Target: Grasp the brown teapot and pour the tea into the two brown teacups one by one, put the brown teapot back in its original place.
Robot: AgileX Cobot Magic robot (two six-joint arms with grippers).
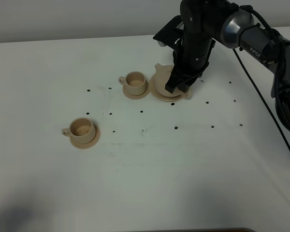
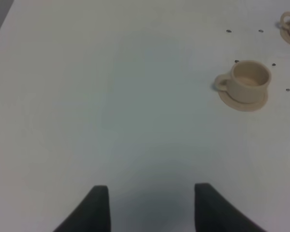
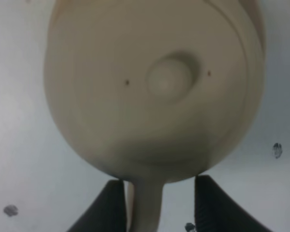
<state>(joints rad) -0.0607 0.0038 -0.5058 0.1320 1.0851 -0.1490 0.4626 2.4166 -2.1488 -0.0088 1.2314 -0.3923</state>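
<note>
- The brown teapot [image 3: 154, 96] is being shown from above in the right wrist view. It is sitting on the wide saucer [image 1: 170, 99], its original place, toward the far right of the table [image 1: 183, 183].
- The right gripper [image 3: 158, 184] is being held directly over the teapot, with the loop handle [image 3: 145, 208] lying between its 2 fingers.
- The jaws are being kept partly open. The handle is sitting close against 1 finger, while a clear gap is showing beside the other, so nothing is judged to be clamped yet.
- The relation that matters is being set up well. The teapot's long axis, spout to handle, is running in line with the wrist, and the handle's thin side is being presented across the closing line.
- In the exterior view the spout side [image 1: 159, 71] and the handle's end are being left uncovered, the spout pointing away from the gripper toward the far left.
- The 2 brown teacups are standing to the teapot's left on their small saucers, 1 [image 1: 135, 83] just beside the wide saucer, 1 [image 1: 81, 128] well apart and nearer the front.
- The left gripper [image 2: 150, 193] is being held open and empty over bare table, so the right arm is judged far the nearer.
</note>
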